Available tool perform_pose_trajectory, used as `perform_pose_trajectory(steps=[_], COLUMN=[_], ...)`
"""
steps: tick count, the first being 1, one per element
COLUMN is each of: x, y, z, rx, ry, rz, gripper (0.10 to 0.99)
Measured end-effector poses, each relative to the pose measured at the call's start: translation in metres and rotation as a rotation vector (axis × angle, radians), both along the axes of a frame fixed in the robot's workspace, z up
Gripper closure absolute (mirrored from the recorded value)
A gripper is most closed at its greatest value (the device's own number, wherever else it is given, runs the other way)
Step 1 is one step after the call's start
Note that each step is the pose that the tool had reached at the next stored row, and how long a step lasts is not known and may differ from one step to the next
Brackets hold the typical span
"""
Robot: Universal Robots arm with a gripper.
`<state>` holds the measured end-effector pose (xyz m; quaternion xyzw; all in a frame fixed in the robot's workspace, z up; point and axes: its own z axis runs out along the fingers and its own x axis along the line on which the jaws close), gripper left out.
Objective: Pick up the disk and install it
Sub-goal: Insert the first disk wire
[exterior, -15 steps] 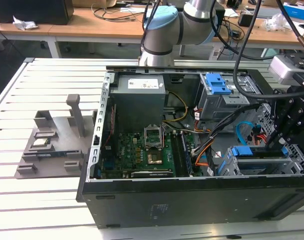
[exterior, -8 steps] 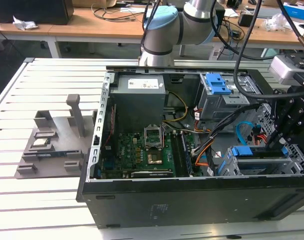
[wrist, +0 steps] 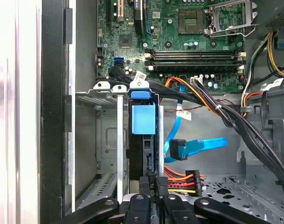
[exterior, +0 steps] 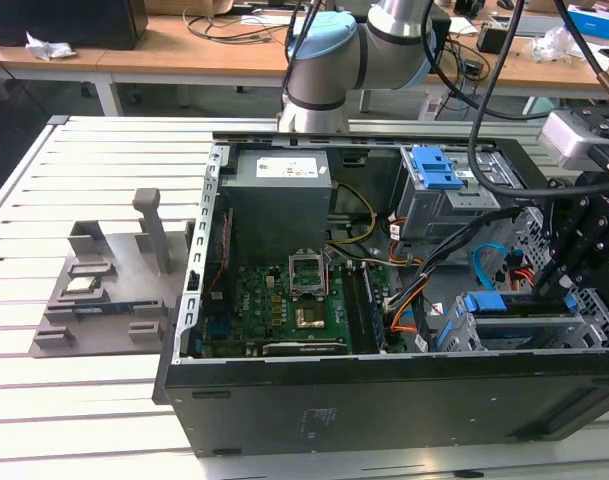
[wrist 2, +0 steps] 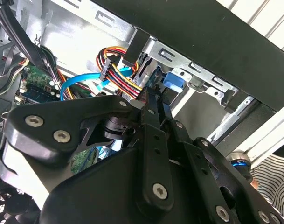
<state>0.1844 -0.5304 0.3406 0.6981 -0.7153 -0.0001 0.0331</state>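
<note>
The disk (wrist: 143, 119) stands on edge in a slot of the silver drive cage (wrist: 109, 100) at the case's front corner, its blue carrier tab toward the motherboard. My gripper (wrist: 153, 183) is nearly shut at the disk's rear edge, its black fingers close together. In the exterior view the gripper (exterior: 556, 290) reaches down at the exterior view's right, just above the blue-framed disk (exterior: 494, 303) lying in the lower cage (exterior: 464, 335). In the second wrist view the narrow fingertips (wrist 2: 153, 105) meet beside the blue carrier (wrist 2: 172, 83).
The open computer case (exterior: 284, 400) lies on a slatted table. Orange, red and blue cables (wrist: 188, 149) crowd next to the cage. A grey cage with a blue latch (exterior: 434, 170) sits farther back. A grey fixture holding a small chip (exterior: 84, 285) stands outside, at the exterior view's left.
</note>
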Motion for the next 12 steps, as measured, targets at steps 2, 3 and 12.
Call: perform_pose_trajectory(steps=[2, 3, 12], x=[0.0000, 0.0000, 0.0000], y=[0.0002, 0.0002, 0.0002], z=[0.0013, 0.0014, -0.0051], rx=[-0.001, -0.001, -0.002], ry=[0.0001, 0.0001, 0.0001], rz=[0.000, 0.000, 0.000], gripper=[0.918, 0.918, 0.918])
